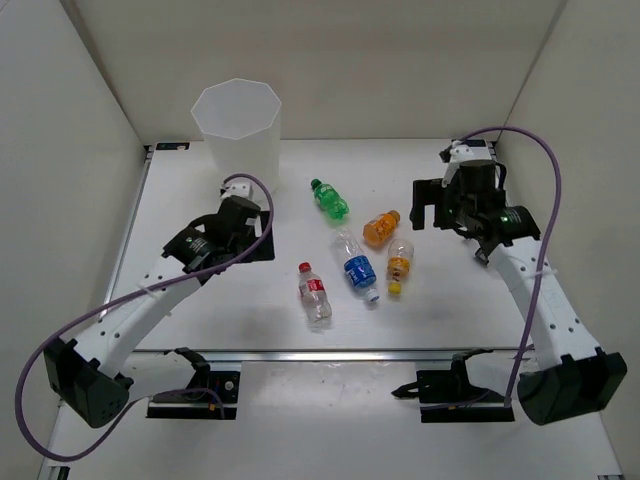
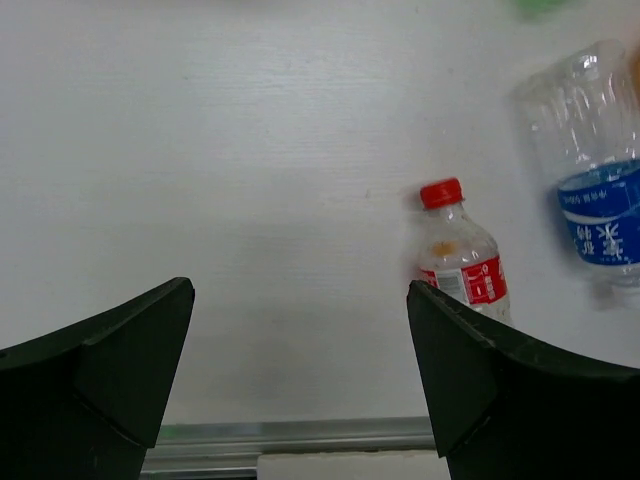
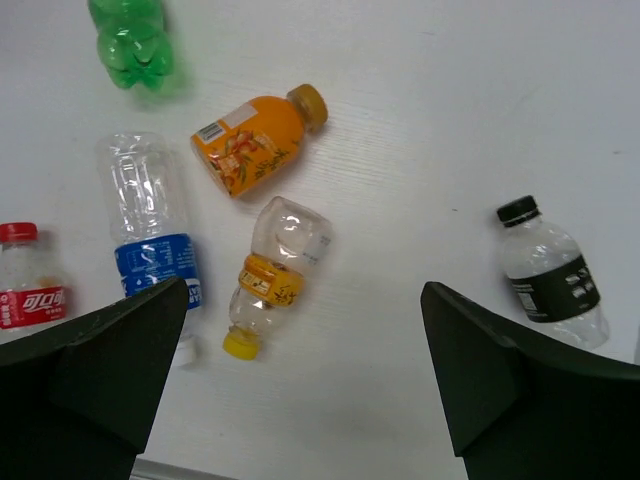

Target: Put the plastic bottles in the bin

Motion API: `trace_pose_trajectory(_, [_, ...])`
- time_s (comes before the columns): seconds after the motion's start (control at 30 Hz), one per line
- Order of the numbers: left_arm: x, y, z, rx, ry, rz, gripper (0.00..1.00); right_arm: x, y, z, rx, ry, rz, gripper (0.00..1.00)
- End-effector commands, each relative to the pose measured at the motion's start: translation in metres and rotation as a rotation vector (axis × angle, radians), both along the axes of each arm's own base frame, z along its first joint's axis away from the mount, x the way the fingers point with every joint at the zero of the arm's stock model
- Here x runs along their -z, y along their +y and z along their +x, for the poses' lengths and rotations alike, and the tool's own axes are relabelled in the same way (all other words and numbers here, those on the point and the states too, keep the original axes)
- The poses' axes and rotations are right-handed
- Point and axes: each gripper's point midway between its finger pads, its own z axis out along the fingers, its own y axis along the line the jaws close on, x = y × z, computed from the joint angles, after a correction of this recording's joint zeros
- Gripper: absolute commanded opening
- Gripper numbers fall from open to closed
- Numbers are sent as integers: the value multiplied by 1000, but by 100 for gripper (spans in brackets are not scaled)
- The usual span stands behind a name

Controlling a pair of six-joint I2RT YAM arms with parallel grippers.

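So, basically nothing is done yet. Every bottle I can find is lying on the table [image 1: 200, 300], and the top view shows nothing inside the bin [image 1: 238, 125], though I can't see right down to its bottom. The bin stands upright at the far left of the table, well apart from the bottles in the middle.

Rundown of what's left:
- green bottle [image 1: 328, 199], farthest back and nearest the bin
- orange bottle [image 1: 380, 228], just right of it
- yellow-capped bottle [image 1: 399, 265], just in front of the orange one
- blue-label bottle [image 1: 357, 265], beside that
- red-label bottle [image 1: 314, 294], nearest the front
- a black-label bottle [image 3: 555, 275] that only shows in the right wrist view, off to the side of the rest. I can't pick it out from above, so my guess is the arm hides it.

Both tools are empty. The left gripper [image 2: 300, 300] has its jaws wide apart over bare table, with the red-label bottle just beside one finger. The right gripper [image 3: 305, 295] is spread just as wide above the cluster, with the yellow-capped bottle roughly between its fingers in its own camera.

The surface is plain matte white with a few tiny marks, and a metal rail [image 1: 340, 352] runs along the near edge. White panels [image 1: 400, 60] box the table in on three sides, and a purple cable [image 1: 30, 380] loops off each arm.
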Motion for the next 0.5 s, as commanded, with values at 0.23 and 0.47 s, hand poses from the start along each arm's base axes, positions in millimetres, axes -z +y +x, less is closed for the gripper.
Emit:
trace_pose_trajectory(0.23, [36,-93,-24,171,142,-32,99,5,-18,-11,31,-81,47,99])
trace_pose_trajectory(0.47, [76,-136,-33,203,229,36,99,20,-56,-13,181,-61,38,99])
